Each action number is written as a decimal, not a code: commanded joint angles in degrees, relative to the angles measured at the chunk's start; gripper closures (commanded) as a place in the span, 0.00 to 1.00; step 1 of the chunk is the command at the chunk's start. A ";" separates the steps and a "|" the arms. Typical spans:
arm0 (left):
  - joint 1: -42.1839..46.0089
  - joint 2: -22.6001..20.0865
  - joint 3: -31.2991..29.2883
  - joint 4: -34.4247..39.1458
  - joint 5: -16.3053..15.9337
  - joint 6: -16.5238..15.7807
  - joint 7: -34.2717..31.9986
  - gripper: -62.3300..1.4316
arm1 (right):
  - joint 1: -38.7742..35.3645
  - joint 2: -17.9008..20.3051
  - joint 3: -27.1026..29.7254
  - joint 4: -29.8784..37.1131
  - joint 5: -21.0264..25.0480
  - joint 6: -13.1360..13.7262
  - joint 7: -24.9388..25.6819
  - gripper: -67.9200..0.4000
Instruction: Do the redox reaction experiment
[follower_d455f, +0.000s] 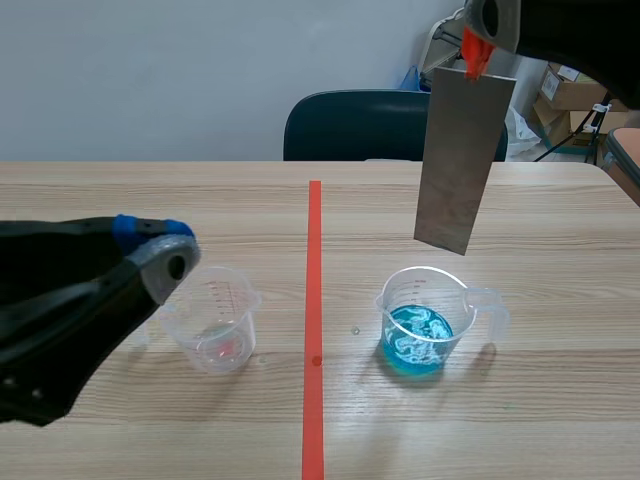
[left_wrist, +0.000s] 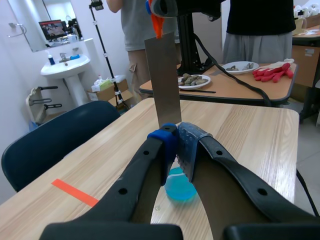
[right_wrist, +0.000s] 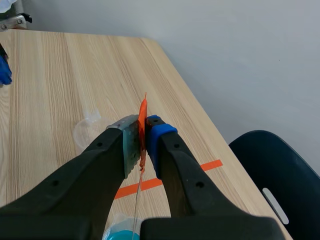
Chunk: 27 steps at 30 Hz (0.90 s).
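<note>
While aloft, one plate (follower_d455f: 465, 165), two beakers (follower_d455f: 215, 325) (follower_d455f: 425, 300).

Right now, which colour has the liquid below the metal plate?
Blue liquid, best in scene view.

Lab room: washbasin (left_wrist: 65, 66), cardboard boxes (follower_d455f: 575, 88)

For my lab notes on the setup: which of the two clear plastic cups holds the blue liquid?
The cup right of the red tape line, directly below the hanging metal strip. The other cup, left of the line, shows no blue.
</note>
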<state>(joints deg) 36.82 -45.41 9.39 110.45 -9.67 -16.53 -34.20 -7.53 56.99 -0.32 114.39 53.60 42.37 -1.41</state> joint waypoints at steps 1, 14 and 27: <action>-2.45 0.28 2.19 0.09 -1.14 0.13 0.44 0.95 | 0.52 0.74 0.79 0.42 1.01 0.35 1.07 0.98; -18.29 4.31 16.52 -2.21 -3.04 2.27 12.02 0.95 | 0.52 0.74 0.79 0.42 1.03 0.35 1.07 0.98; -25.81 13.00 20.96 -9.70 -3.06 2.25 16.79 0.95 | 0.52 0.74 0.79 0.42 1.03 0.35 1.07 0.98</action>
<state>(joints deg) 11.49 -33.12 30.00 100.42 -12.10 -14.15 -16.99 -7.53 56.99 -0.32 114.39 53.60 42.37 -1.41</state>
